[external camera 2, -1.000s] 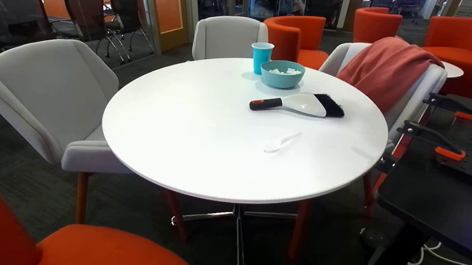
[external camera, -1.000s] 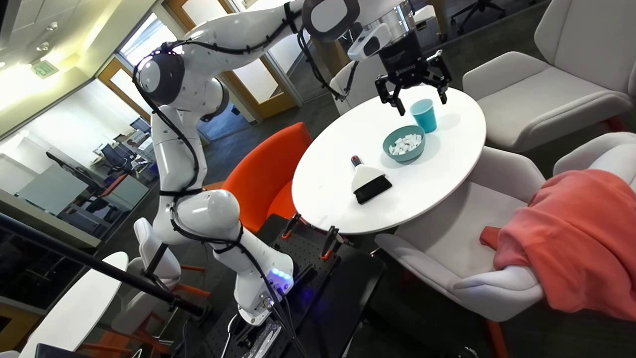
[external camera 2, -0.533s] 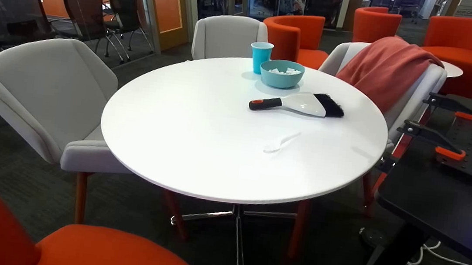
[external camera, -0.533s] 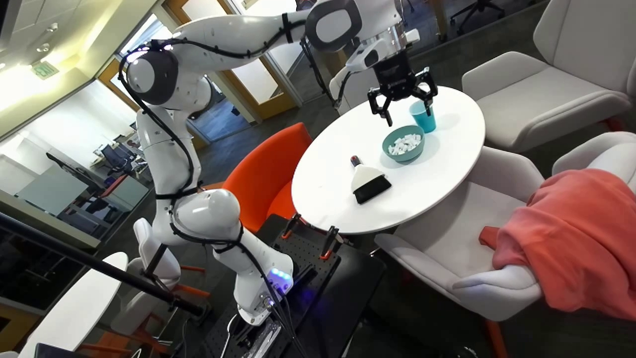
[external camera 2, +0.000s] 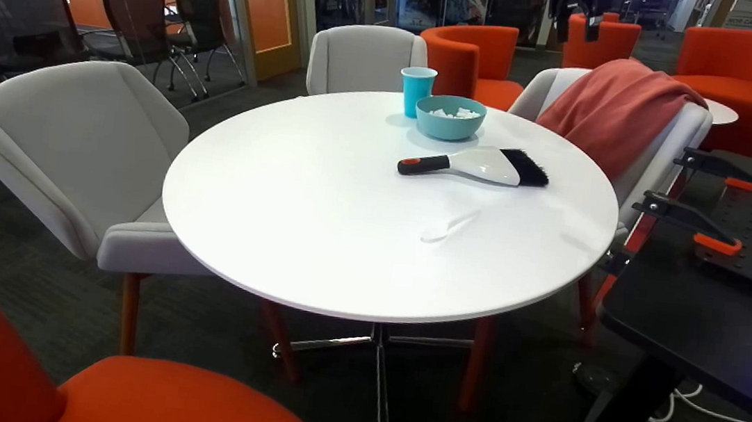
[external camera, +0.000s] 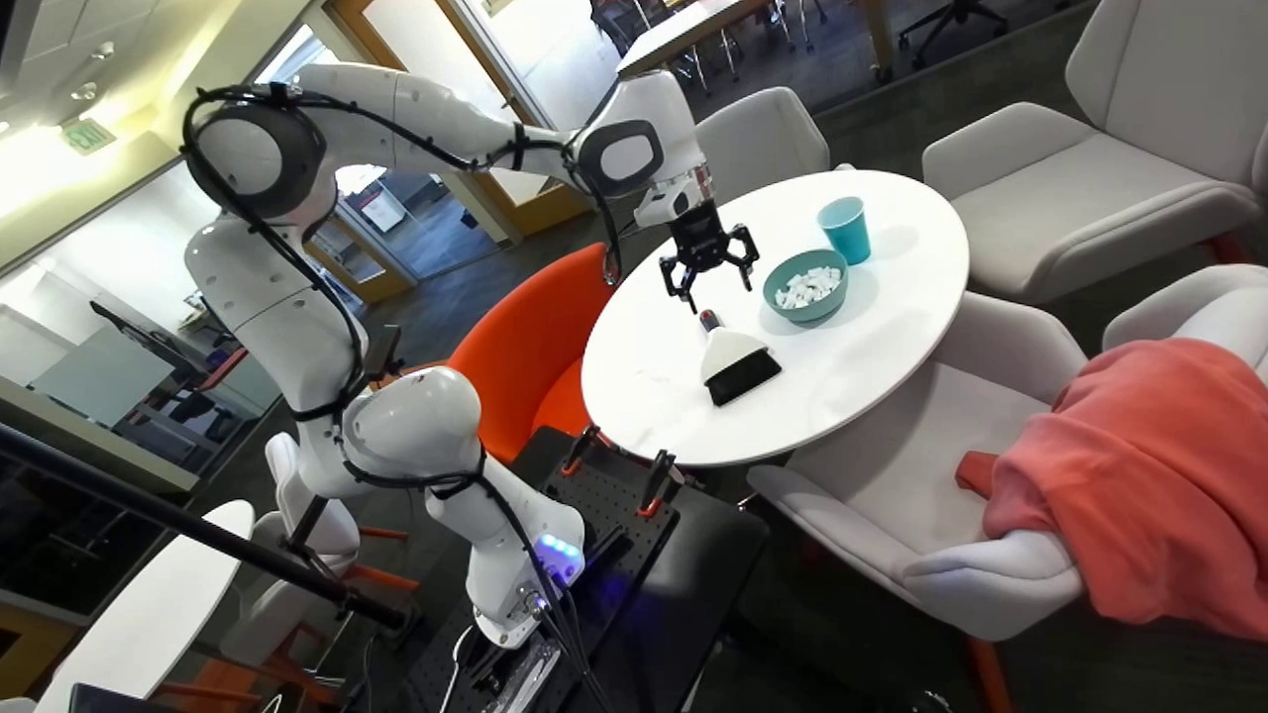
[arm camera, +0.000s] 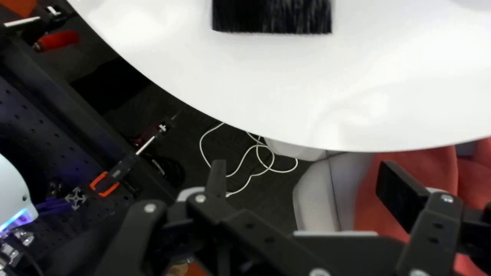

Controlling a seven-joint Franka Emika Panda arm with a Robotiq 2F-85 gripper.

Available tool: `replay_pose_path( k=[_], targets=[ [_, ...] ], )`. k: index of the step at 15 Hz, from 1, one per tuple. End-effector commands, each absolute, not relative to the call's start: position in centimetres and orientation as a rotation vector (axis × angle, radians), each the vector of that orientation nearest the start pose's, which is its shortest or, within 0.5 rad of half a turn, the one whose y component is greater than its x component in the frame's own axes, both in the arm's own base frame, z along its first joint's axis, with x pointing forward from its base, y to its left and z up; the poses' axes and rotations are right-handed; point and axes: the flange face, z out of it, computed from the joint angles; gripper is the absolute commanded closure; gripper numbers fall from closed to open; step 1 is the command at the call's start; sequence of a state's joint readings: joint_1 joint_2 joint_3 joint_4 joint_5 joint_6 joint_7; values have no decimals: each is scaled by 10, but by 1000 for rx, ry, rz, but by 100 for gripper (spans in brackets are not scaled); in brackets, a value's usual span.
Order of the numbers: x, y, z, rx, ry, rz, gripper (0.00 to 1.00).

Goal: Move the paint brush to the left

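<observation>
The paint brush is a wide brush with a white body (external camera: 730, 347), black bristles and a black and orange handle. It lies flat on the round white table (external camera: 644, 366). It also shows in an exterior view (external camera 2: 485, 165), handle pointing left, bristles right. In the wrist view only its black bristles (arm camera: 271, 16) show at the top edge. My gripper (external camera: 721, 295) is open and empty. It hangs in the air well above the table, apart from the brush. Its fingers show at the top of an exterior view (external camera 2: 577, 35) and spread wide in the wrist view (arm camera: 303, 168).
A teal bowl (external camera: 807, 287) with white pieces stands near the brush, with a blue cup (external camera: 845, 231) beside it. A white spoon (external camera 2: 447, 228) lies on the table. Black clamps (external camera 2: 686, 219) grip the robot's stand. Chairs surround the table, one with a red cloth (external camera: 1149, 485).
My gripper has moved away from above the cup, down and left in an exterior view toward the brush's handle. It has entered the top of an exterior view. The objects have not moved.
</observation>
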State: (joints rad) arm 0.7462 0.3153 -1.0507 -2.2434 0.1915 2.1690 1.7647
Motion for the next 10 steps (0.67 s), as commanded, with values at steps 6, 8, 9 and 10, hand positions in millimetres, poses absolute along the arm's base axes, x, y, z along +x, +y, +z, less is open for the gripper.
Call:
replay_pose_path(
  k=[6, 8, 9, 10],
  targets=[
    [462, -91, 262, -1888, 2799, 146, 0],
    [462, -91, 261, -1866, 2788, 117, 0],
    [464, -83, 256, -1867, 2767, 98, 0],
    [467, -70, 247, -1850, 2745, 68, 0]
  ],
)
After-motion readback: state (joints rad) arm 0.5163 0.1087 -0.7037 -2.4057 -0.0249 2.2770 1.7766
